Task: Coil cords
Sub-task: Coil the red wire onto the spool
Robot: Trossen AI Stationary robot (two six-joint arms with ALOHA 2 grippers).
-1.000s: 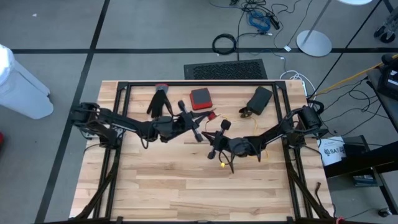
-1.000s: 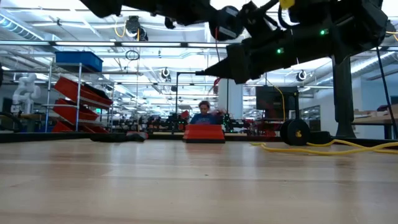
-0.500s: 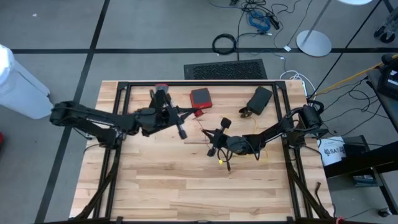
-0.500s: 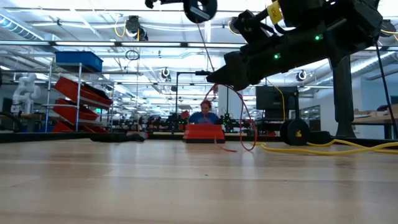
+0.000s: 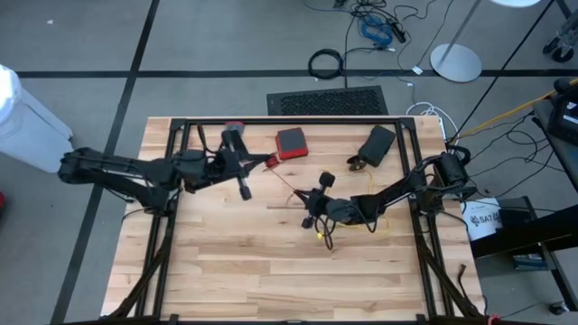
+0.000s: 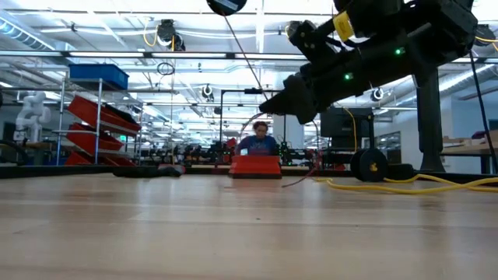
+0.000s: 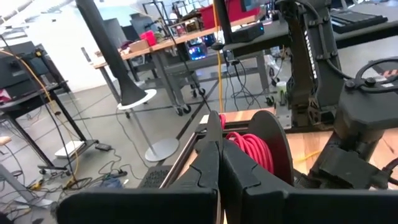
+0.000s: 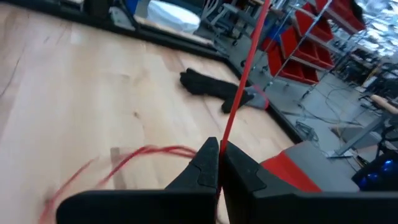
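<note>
Pinching a thin red cord between closed fingers, the right hand is held above the middle of the desk, as the right wrist view shows. From there the cord is stretched taut across toward the left hand, which is raised over the far left part of the desk, near the black glove; its fingers are pressed together on the rim of the black spool that holds the same cord. A slack red loop is left lying on the wood. Beside the right arm, a yellow cord is draped. Farther back, a red box and a black case are seen.
</note>
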